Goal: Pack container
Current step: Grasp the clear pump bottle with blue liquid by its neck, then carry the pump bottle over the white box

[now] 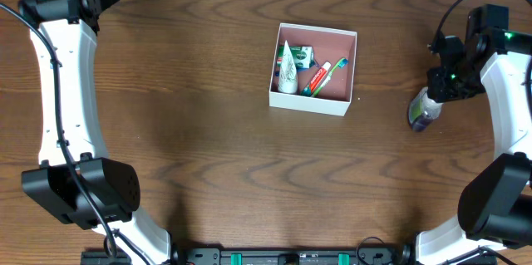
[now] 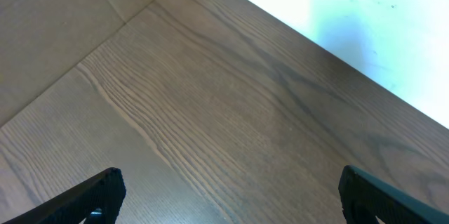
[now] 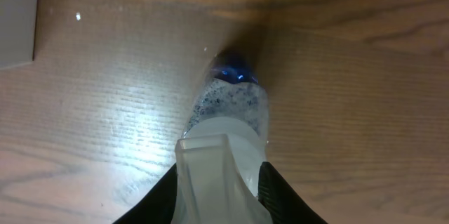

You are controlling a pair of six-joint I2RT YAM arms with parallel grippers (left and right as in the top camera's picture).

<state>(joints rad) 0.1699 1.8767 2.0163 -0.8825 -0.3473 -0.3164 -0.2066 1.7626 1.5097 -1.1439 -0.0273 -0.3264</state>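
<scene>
The container, a square white box with a dusty pink inside, sits on the table right of centre. It holds a white tube, a green packet and a toothbrush with a red toothpaste tube. My right gripper is shut on a clear bottle of blue-purple liquid with a white cap, to the right of the box. In the right wrist view the bottle sits between the fingers, base pointing away. My left gripper is open and empty at the far left back.
The box's grey corner shows at the upper left of the right wrist view. The table's back edge and a bright surface lie beyond the left gripper. Dark wood table spreads between the arms.
</scene>
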